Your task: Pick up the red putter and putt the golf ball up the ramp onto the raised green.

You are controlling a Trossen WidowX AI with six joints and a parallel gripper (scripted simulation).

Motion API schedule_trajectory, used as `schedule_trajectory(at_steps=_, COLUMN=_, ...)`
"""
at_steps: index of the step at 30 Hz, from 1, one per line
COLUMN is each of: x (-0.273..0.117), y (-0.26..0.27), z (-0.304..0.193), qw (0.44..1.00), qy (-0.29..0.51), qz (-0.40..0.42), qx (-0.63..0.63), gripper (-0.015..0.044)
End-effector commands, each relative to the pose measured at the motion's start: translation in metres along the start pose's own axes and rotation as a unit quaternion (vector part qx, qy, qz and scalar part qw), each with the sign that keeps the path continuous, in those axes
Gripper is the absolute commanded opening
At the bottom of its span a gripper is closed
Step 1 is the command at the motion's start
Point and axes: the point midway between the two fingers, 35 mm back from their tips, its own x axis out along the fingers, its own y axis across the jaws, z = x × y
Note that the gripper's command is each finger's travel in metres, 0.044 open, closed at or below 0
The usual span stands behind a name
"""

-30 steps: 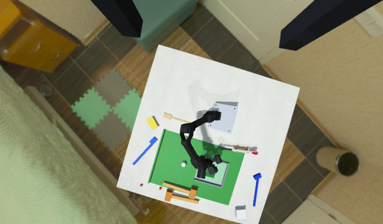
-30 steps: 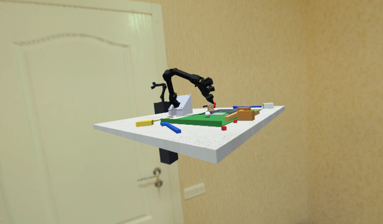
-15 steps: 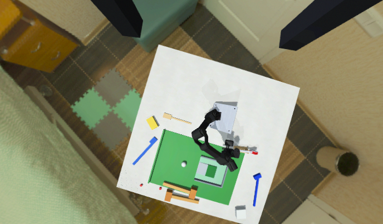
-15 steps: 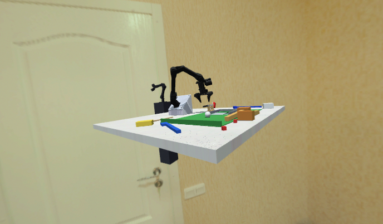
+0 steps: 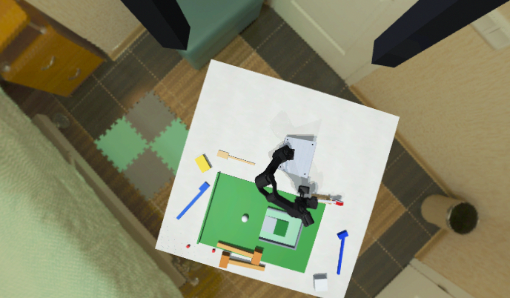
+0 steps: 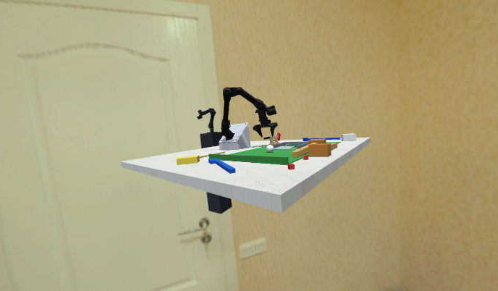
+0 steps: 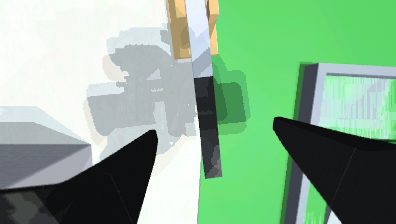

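A white table (image 5: 246,96) (image 6: 193,177) carries a green mat (image 5: 227,200) (image 6: 251,155) (image 7: 260,30); around it are a cream door (image 6: 110,119), yellowish wallpaper (image 6: 316,65) and a floor (image 5: 302,59) of dark and wood-brown patches. The red putter (image 5: 339,203) (image 6: 279,136) (image 7: 207,120) lies along the mat's edge, on a wooden rest (image 6: 272,140) (image 7: 181,35) — its long axis roughly parallel to that edge, red head outward, dark grip end toward the arm's side. The gripper (image 5: 305,192) (image 6: 266,135) (image 7: 215,128) is open above the grip, fingers either side, holding nothing. The golf ball (image 5: 244,218) (image 6: 270,148) sits on the mat, off the raised green (image 5: 281,227).
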Motion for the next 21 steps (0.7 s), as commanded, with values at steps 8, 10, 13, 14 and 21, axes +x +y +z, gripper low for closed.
schedule_trajectory(at_steps=8, x=0.02, y=0.004, z=-0.008, qw=1.0, qy=0.007, qz=0.008, qx=-0.003, gripper=0.044)
schedule_trajectory(at_steps=10, x=0.022, y=0.004, z=-0.008, qw=1.0, qy=0.007, qz=0.008, qx=-0.003, gripper=0.044)
schedule_trajectory(at_steps=13, x=0.027, y=0.004, z=-0.01, qw=1.0, qy=0.007, qz=0.008, qx=-0.003, gripper=0.044)
schedule_trajectory(at_steps=14, x=0.028, y=0.004, z=-0.01, qw=1.0, qy=0.007, qz=0.008, qx=-0.003, gripper=0.044)
schedule_trajectory(at_steps=21, x=0.039, y=0.004, z=-0.013, qw=1.0, qy=0.008, qz=0.008, qx=-0.003, gripper=0.044)
